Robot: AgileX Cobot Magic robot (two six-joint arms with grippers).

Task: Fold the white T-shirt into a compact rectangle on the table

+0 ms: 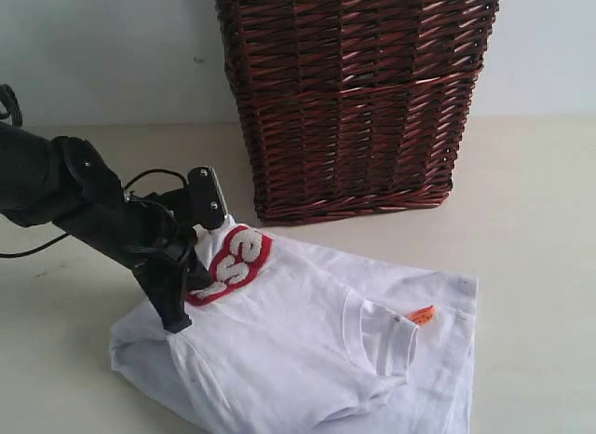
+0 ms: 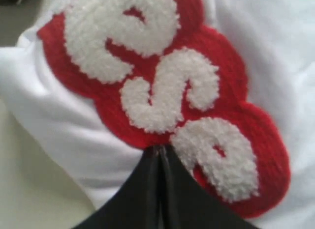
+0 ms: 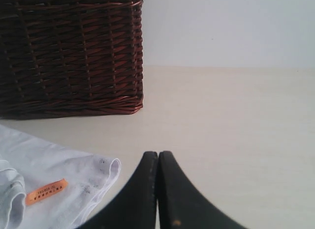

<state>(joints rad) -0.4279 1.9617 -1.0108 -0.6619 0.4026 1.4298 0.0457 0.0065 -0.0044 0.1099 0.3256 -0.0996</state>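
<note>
Fold grasp: left gripper (image 2: 160, 151) closed at white T-shirt (image 1: 307, 350) 9 o'clock edge, hold unconfirmed; right gripper (image 3: 158, 157) closed, empty. Next: edge to be carried toward 3 o'clock.

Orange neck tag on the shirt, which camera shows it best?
The right wrist view: the orange neck tag lies close, flat and unobstructed there. The exterior view shows it small, beside the collar. The left wrist view misses it, showing only the red lettering.

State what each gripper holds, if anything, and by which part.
Left gripper: shut, tips against the white T-shirt at the red lettering's edge; whether cloth is pinched cannot be told. Right gripper: shut, empty.
</note>
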